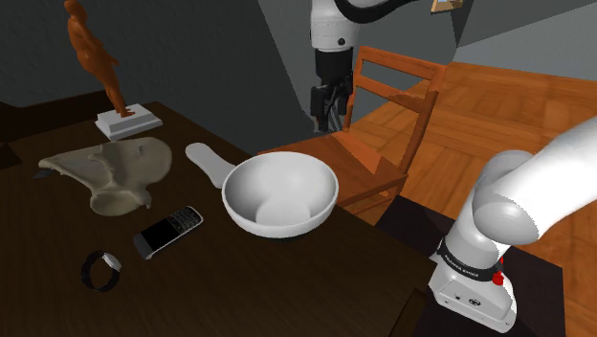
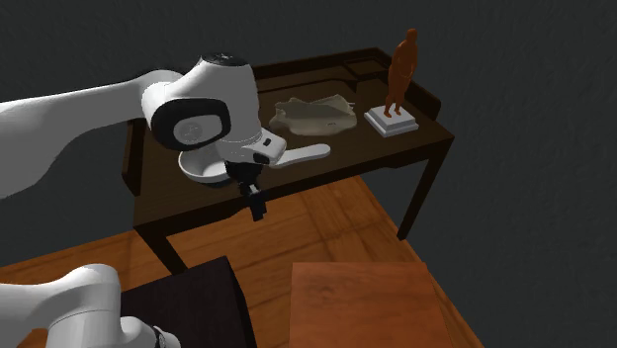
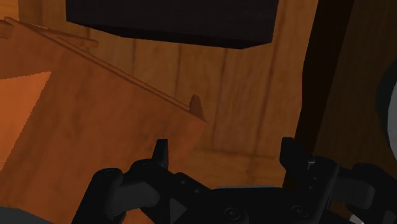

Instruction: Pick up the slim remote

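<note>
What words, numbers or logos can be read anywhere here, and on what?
None can be read for certain.
black band around the arm's lowest joint: white lettering, too small to read.
white base under it: small dark mark, unreadable.
slim remote: keypad, no legible characters.

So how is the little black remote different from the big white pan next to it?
The remote is black, the pan plain white. The remote is slim and flat with small buttons and a screen; the pan is a deep round bowl with a handle, and much bigger. Both rest on the dark table, and the open gripper touches neither.
</note>
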### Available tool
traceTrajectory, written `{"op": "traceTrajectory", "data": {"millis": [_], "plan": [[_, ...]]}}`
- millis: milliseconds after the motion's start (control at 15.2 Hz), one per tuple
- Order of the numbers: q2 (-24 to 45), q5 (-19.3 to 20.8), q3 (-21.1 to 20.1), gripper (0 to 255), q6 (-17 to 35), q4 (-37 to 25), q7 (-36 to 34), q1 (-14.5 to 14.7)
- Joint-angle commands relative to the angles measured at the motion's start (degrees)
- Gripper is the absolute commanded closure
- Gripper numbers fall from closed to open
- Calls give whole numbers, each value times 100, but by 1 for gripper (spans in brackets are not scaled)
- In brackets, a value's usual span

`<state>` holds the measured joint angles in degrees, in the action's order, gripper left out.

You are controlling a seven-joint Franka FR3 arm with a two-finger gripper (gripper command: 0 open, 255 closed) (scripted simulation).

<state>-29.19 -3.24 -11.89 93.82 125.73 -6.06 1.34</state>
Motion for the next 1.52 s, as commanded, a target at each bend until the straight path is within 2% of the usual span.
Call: {"op": "traceTrajectory", "data": {"millis": [0,396,858,1122,1452], "plan": [[363,-51,-164,0,118,-274,-245,15],[1498,-27,-623,0,493,-1105,-983,71],[2989,334,-1038,0,683,-2438,-1876,241],[3929,667,-1170,0,624,-3426,-2365,463],[5094,1081,-1189,0,358,-4849,-2826,874]]}}
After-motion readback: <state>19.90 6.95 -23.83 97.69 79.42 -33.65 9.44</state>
